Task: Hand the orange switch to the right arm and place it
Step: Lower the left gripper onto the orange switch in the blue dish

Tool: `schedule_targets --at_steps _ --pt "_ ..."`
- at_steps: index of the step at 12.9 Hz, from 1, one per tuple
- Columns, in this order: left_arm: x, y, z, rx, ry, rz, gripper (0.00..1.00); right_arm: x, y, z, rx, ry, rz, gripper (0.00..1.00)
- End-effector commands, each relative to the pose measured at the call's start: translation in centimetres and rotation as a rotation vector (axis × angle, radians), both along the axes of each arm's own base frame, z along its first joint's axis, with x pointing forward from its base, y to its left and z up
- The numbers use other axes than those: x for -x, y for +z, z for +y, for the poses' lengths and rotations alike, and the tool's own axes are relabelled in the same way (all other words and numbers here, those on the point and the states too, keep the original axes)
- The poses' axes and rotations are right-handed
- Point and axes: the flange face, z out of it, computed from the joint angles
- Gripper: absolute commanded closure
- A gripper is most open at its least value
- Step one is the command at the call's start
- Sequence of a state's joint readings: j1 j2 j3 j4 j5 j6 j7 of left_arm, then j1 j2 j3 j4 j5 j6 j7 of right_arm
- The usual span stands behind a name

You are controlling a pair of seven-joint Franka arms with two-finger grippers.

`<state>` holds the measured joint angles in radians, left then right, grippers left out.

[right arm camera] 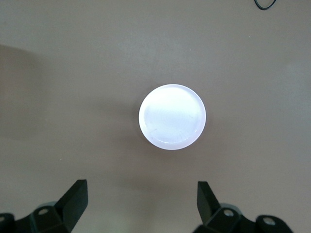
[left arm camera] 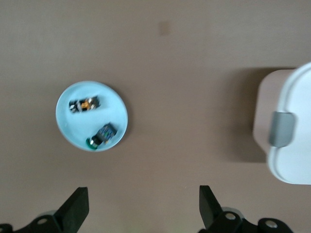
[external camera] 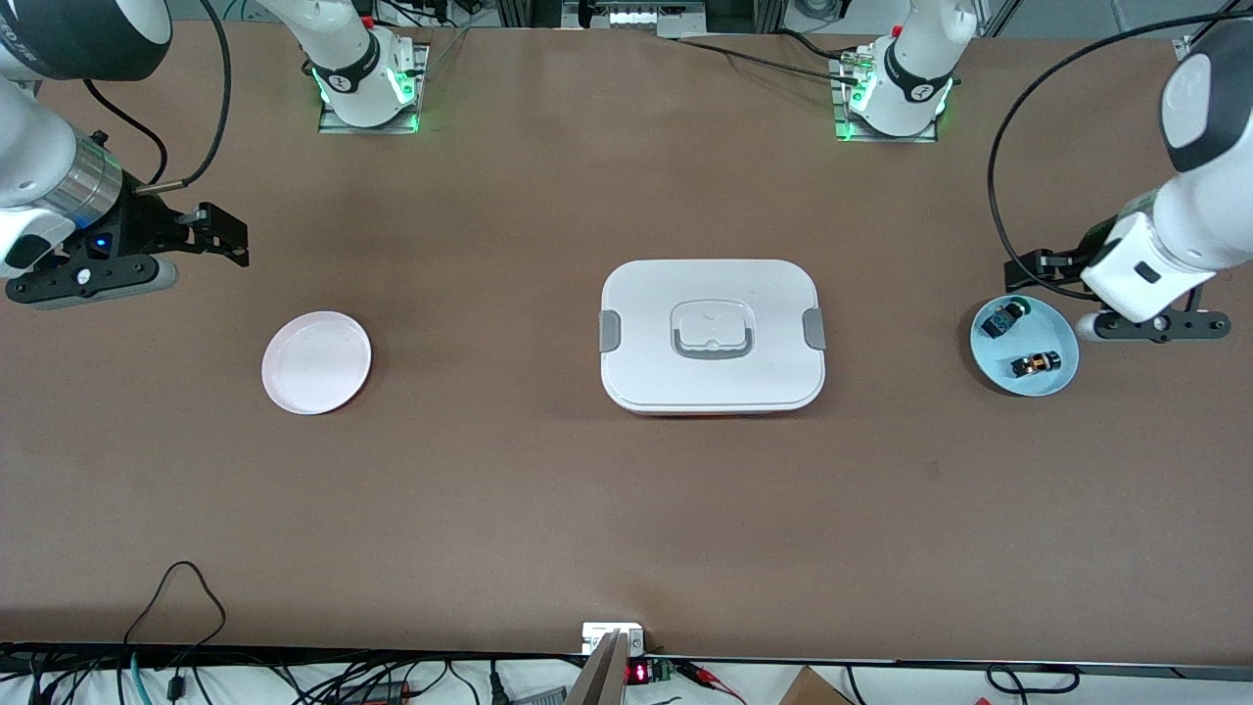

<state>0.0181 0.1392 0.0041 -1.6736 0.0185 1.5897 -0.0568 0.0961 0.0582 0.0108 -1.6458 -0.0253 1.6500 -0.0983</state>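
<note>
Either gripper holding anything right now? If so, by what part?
Nothing is held. Left gripper and right gripper both stand open and empty; the orange switch lies on the blue plate.

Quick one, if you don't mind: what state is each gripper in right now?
Left gripper: open, holding nothing, up above the table beside the blue plate.
Right gripper: open, holding nothing, up above the table near the pink plate.

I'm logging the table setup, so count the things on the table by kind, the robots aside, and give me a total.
Plates: 2, the pink plate and the blue plate
Small switches: 2, the orange switch and the blue-faced switch, both on the blue plate
Lidded white containers: 1, the white box
Total: 5
</note>
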Motion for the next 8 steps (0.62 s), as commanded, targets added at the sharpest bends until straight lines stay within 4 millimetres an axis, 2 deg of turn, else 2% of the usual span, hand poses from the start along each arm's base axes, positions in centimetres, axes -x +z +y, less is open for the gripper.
schedule_targets --at_steps 1,2,4,5,7,8 --pt "-0.9 -5.0 7.3 0.016 0.121 0.08 0.0 0.1 0.6 0.2 -0.006 -0.011 -0.008 0.0" --pt "-0.6 -6.5 9.4 0.017 0.146 0.069 0.0 0.1 0.6 0.3 -0.006 -0.01 -0.008 0.0" --pt "-0.3 -9.7 11.8 0.024 0.114 -0.014 0.0 0.1 0.6 0.3 -0.006 -0.01 -0.008 0.0" --pt "0.4 -12.3 13.6 0.025 0.086 -0.072 0.0 0.1 0.6 0.3 -0.006 -0.01 -0.008 0.0" --pt "2.3 -17.3 15.1 0.011 0.069 -0.172 0.0 0.1 0.6 0.3 -0.006 -0.01 -0.008 0.0" --pt "3.0 -18.8 15.4 0.001 0.07 -0.211 0.0 0.1 0.6 0.3 -0.006 -0.01 -0.008 0.0"
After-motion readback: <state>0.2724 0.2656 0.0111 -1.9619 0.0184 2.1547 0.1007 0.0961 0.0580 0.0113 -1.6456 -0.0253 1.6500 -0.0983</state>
